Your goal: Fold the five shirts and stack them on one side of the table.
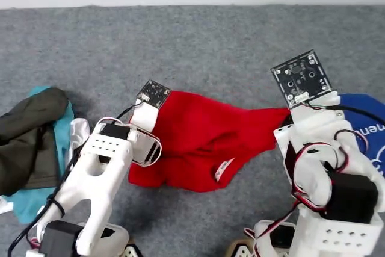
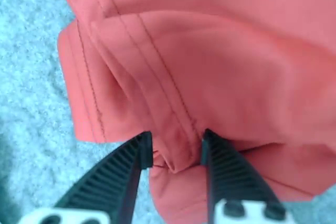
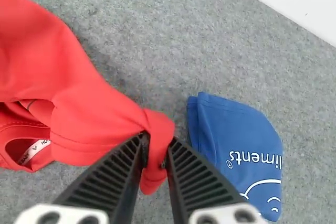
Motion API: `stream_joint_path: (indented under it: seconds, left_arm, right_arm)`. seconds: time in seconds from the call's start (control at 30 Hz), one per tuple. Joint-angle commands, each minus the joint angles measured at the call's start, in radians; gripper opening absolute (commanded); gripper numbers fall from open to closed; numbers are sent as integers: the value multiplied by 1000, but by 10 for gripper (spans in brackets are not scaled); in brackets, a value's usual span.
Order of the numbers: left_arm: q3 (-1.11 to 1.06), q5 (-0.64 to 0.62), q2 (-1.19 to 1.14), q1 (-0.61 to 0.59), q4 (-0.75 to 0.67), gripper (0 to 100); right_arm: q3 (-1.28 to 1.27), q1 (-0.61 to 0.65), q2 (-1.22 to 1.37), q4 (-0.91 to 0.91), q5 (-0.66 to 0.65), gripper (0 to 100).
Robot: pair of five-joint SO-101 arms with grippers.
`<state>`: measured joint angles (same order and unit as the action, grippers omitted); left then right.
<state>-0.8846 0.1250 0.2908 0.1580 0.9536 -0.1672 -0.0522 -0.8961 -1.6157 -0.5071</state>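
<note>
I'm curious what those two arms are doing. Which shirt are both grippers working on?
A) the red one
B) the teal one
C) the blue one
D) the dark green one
A: the left gripper is part open around a fold of the red shirt and the right gripper clamps another.

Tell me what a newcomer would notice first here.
The red shirt is stretched across the middle of the grey table. The left gripper is part open around a fold at one end and the right gripper is clamped on the other. Next come the blue shirt beside the right gripper, and a dark shirt heaped on a teal shirt at the opposite edge.
</note>
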Motion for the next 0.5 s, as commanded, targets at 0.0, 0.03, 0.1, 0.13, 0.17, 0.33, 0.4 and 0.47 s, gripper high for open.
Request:
stream_joint_path:
  seconds: [0.0,0.03,0.1,0.13,0.17,0.33,0.4,0.47]
  left_arm:
    - [-1,-11,12,-2,-9,159]
    - [5,-11,-6,-2,-11,159]
    - [15,-11,-54,-2,-28,159]
    - [22,-11,-80,-2,-34,159]
    - [33,-12,-103,-2,-37,159]
    - [88,-12,-195,-2,-31,159]
    - [94,-12,-198,-2,-31,158]
    - [96,-12,-198,-2,-31,133]
  right_arm:
    - [5,-4,-15,-4,11,9]
    - [5,-4,-15,-4,11,9]
    - [5,-4,-15,-4,11,9]
    - [5,-4,-15,-4,11,9]
    - [5,-4,-15,-4,11,9]
    - [5,-4,-15,-4,11,9]
    - [5,-4,-15,-4,11,9]
    - [5,-4,-15,-4,11,9]
